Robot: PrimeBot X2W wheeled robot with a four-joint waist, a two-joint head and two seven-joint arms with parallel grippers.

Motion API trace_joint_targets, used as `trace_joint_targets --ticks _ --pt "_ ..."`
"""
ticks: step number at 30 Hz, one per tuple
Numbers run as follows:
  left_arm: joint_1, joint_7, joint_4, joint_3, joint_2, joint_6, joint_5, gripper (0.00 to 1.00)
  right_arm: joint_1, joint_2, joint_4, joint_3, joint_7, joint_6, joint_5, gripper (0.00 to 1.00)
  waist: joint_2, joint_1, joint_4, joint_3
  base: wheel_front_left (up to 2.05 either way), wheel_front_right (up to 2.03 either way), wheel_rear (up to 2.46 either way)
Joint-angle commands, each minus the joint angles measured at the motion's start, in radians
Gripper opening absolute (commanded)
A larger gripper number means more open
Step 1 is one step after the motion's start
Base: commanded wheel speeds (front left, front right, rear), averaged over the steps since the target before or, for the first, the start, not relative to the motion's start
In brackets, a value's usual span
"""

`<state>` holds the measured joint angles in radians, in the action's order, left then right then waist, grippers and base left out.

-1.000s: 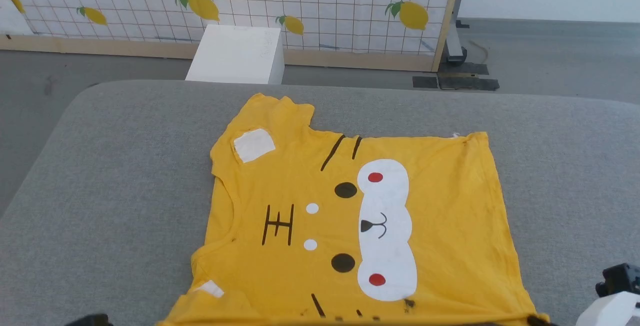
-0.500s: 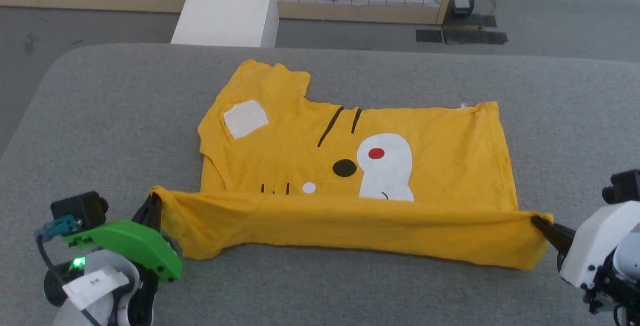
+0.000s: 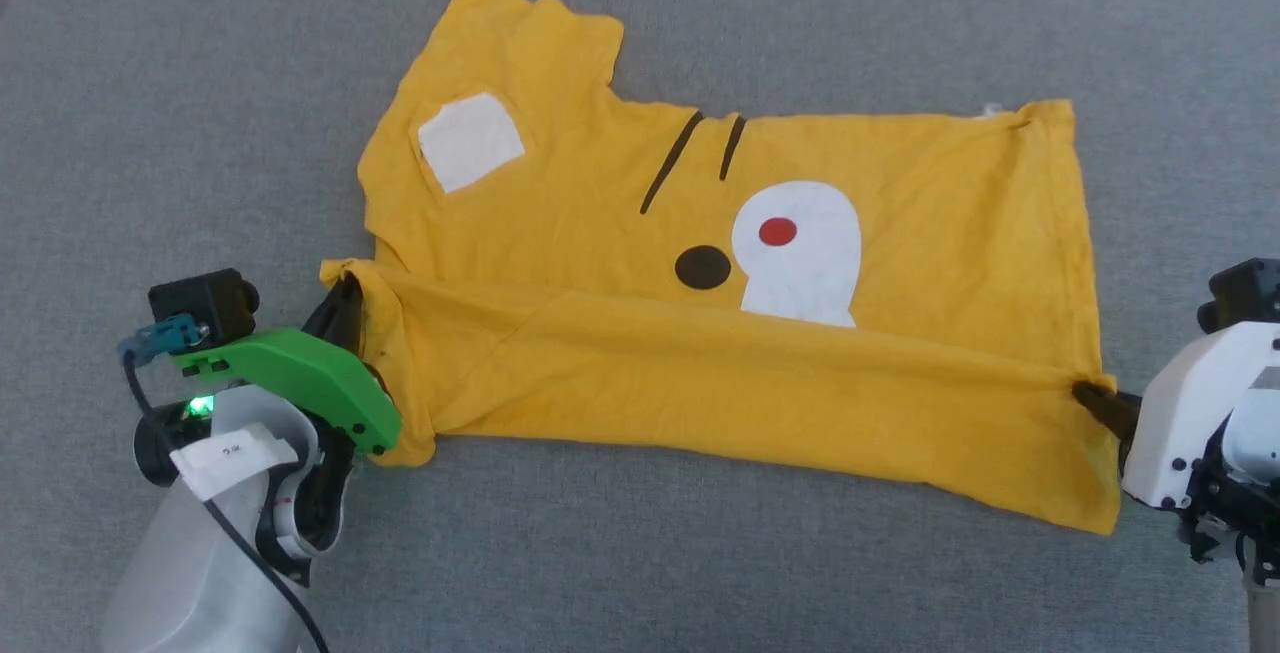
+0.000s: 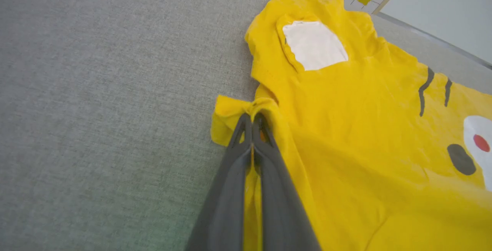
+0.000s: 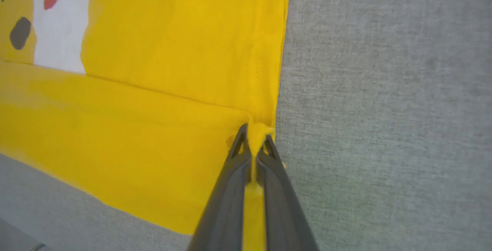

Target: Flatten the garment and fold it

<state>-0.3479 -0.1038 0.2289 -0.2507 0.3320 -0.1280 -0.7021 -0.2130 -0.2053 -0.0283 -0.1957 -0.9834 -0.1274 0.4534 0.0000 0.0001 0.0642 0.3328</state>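
1. Left gripper [image 3: 345,308], under a green wrist cover [image 3: 290,373]: sitting at the garment's left end. Its dark fingers are pressing together on the garment's yellow cloth. In the left wrist view, a small tuft of fabric is bunching around the gripper tips [image 4: 253,118].

2. Garment [image 3: 900,233], a mustard-yellow T-shirt: lying on the grey fabric-covered counter [image 3: 200,83], with the sleeve end to the left and the hem to the right. Its near long edge is lying folded over its own front. The turned-over band is stretching along the garment's near side from one gripper to the other.

3. White ear patch [image 3: 470,141]: showing on the garment's far left sleeve area, clear of the fold.

4. Two black stripes [image 3: 690,158]: slanting across the garment's middle, beyond the fold.

5. Black dot [image 3: 702,267] and white muzzle [image 3: 800,248] with a red dot [image 3: 777,230]: sitting just beyond the fold line, which is covering the muzzle's near part.

6. Right gripper [image 3: 1085,395], on a white wrist housing [image 3: 1175,433]: sitting at the garment's right end, at the hem. Its fingers are clamping together on the fold's corner. In the right wrist view, a nub of cloth is poking out between the gripper tips [image 5: 255,137].
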Motion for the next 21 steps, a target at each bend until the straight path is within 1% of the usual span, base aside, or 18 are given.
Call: trace_joint_targets --ticks 1,8,9,10,11,15,17,21 --pt "-0.022 0.001 0.022 -0.003 -0.005 0.005 0.008 0.00 -0.013 -0.002 0.007 0.004 -0.013 -0.003 -0.009 0.00 0.0000 -0.0001 0.019 0.048 0.00 0.00 0.00" --pt "-0.050 -0.036 0.108 -0.015 -0.016 0.006 -0.007 0.00 -0.008 -0.006 0.022 0.022 -0.057 -0.003 -0.020 0.00 0.0000 -0.0001 0.025 0.046 0.00 0.00 0.00" --pt "-0.051 -0.034 0.112 -0.011 -0.019 0.008 -0.014 0.11 -0.009 -0.006 0.020 0.021 -0.051 -0.003 -0.019 0.09 0.0000 -0.0001 0.026 0.038 0.00 0.00 0.00" --pt "-0.049 -0.041 0.119 -0.010 -0.019 0.009 -0.021 0.89 -0.009 -0.005 0.020 0.021 -0.042 -0.003 -0.015 0.95 0.0000 -0.0001 0.027 0.025 0.00 0.00 0.00" --pt "-0.047 -0.043 0.119 -0.008 -0.017 0.009 -0.023 1.00 -0.007 -0.002 0.020 0.019 -0.036 -0.003 -0.009 1.00 0.0000 -0.0001 0.027 0.015 0.00 0.00 0.00" --pt "-0.019 -0.055 0.092 0.008 -0.004 -0.008 -0.037 1.00 0.012 0.015 0.011 -0.009 0.006 -0.003 0.021 1.00 0.0000 -0.0001 0.033 -0.060 0.00 0.00 0.00" --pt "0.008 -0.064 0.059 0.016 0.013 -0.028 -0.035 1.00 0.031 0.023 0.001 -0.031 0.029 -0.003 0.033 1.00 0.0000 -0.0001 0.037 -0.102 0.00 0.00 0.00" --pt "0.081 -0.082 -0.053 0.026 0.044 -0.078 -0.021 1.00 0.078 0.052 -0.030 -0.084 0.066 -0.003 0.055 1.00 0.0000 -0.0001 0.044 -0.178 0.00 0.00 0.00"
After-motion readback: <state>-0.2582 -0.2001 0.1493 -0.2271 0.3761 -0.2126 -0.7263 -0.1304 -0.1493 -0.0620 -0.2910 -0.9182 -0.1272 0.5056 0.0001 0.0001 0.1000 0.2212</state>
